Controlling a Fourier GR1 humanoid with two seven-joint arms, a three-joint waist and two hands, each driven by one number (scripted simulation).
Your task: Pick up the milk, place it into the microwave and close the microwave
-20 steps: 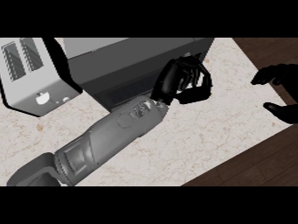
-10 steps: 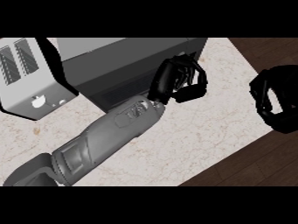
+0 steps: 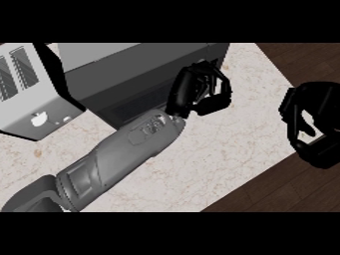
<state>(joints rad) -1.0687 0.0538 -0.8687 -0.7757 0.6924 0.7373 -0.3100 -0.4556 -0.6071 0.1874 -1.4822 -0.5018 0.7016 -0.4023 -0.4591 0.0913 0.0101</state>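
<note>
On the pale marbled tabletop [image 3: 224, 144], head view: left robot hand [image 3: 198, 92] clenched, empty, against the dark grey box-shaped microwave [image 3: 139, 74]. Silver two-slot toaster [image 3: 21, 89] at left. Right robot hand [image 3: 316, 124] curled off the tabletop's right edge, contents unclear. Milk unseen.

There is one view only, taken from the robot's head and aimed steeply down at the counter [image 3: 224, 144]. It sits close: the pale stone top fills most of the frame, running at a slant, with dark wood floor [image 3: 305, 60] showing past its right edge. The toaster [image 3: 25, 92] lies at the upper left and the microwave [image 3: 139, 79] at the upper middle (both seen from above, cut by the top edge). The left forearm enters from the lower left, the right hand from the right edge.
</note>
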